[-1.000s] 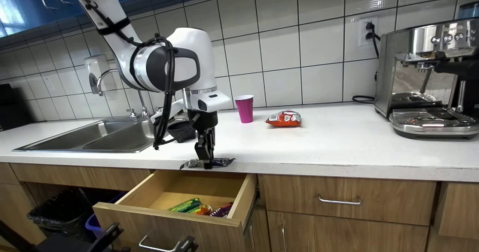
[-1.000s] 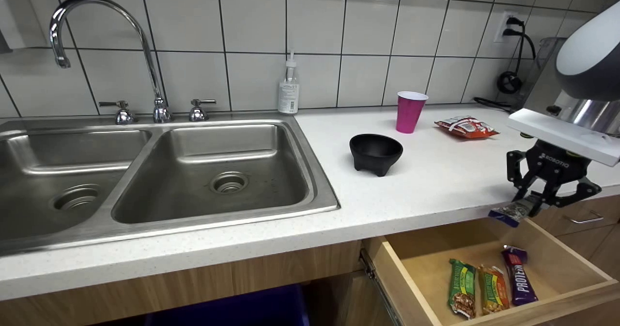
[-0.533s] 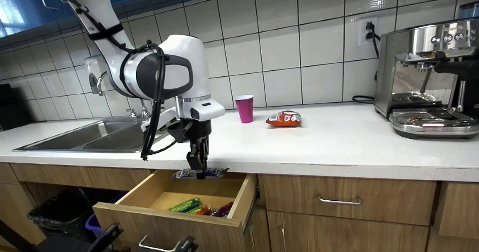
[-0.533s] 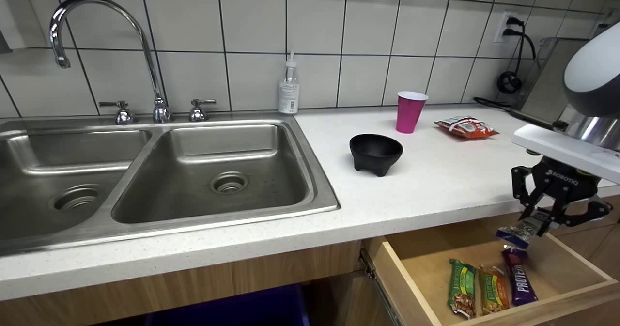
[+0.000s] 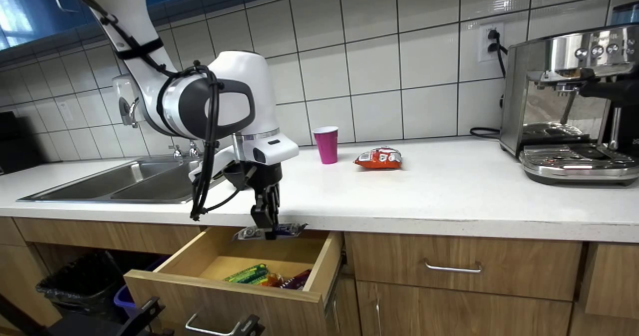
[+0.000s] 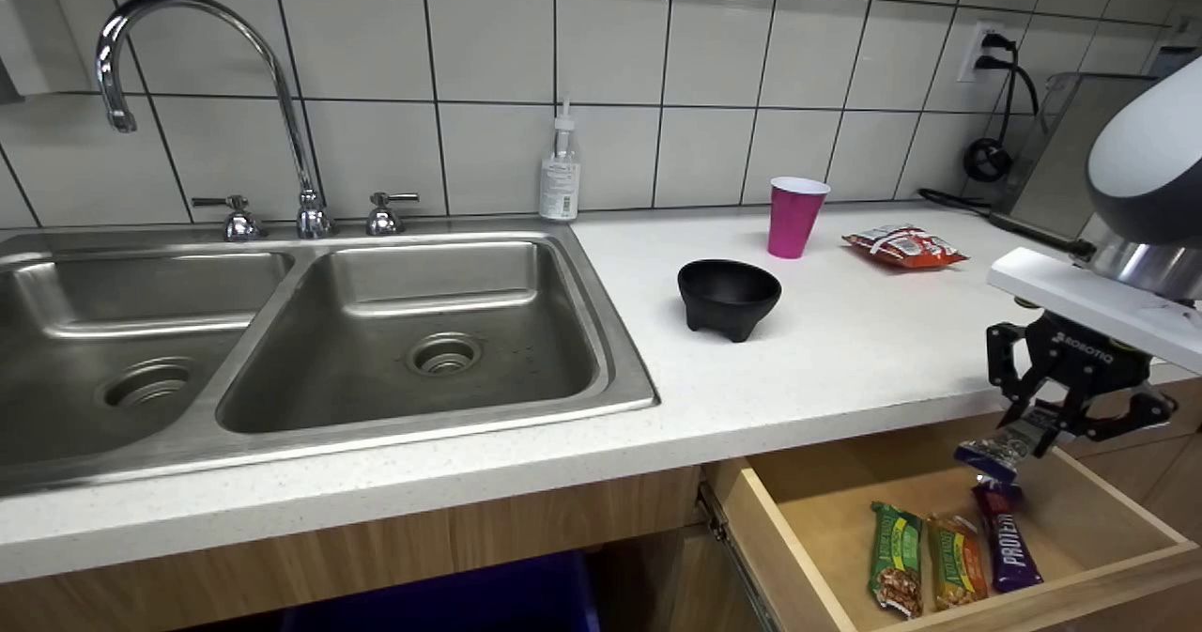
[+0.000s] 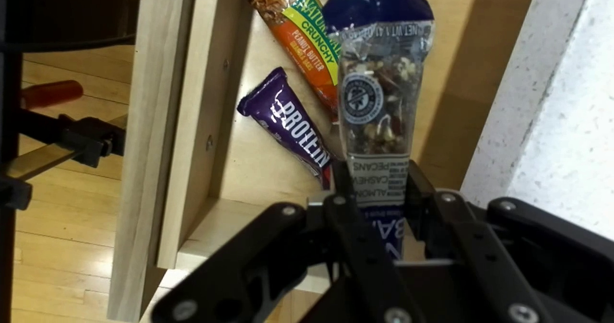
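Observation:
A nut bar in a clear and dark blue wrapper is pinched between the fingers of my gripper. In the wrist view its far end sticks out beyond the fingertips. Both exterior views show the gripper pointing down, with the bar held above the inside of an open wooden drawer. On the drawer's floor lie a green granola bar, an orange and yellow granola bar and a purple protein bar. The held bar hangs above them, just beyond the purple bar's end in an exterior view.
The white counter's edge runs close behind the gripper. On the counter stand a black bowl, a pink cup, a red snack bag and a coffee machine. A double sink is set in beside them.
The gripper, with the nut bar in it, has come down and away from the counter's edge to over the drawer. Over the last half second it has shifted only slightly.

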Controlling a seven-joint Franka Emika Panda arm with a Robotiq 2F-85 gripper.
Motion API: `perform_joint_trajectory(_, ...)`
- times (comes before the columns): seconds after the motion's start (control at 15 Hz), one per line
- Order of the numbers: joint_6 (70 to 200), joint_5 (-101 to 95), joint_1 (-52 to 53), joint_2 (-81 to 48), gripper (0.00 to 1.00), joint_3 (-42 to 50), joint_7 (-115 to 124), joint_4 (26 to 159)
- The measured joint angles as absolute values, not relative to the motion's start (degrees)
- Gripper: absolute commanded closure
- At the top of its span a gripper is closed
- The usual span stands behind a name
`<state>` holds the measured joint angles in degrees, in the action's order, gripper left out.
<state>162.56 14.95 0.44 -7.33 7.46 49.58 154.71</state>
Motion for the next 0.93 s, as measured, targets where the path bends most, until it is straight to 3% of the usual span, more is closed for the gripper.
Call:
perform_joint_trajectory(0.07,162.80,14.95,0.44,-7.56,0.45,7.37,49.58,154.71)
perform_joint_trajectory(0.47,162.96,14.95,0.44,-7.83,0.03,7.23,49.58,154.71)
perform_joint_trajectory(0.93,162.65,14.93,0.44,-7.80,0.00,6.24,47.09,155.27)
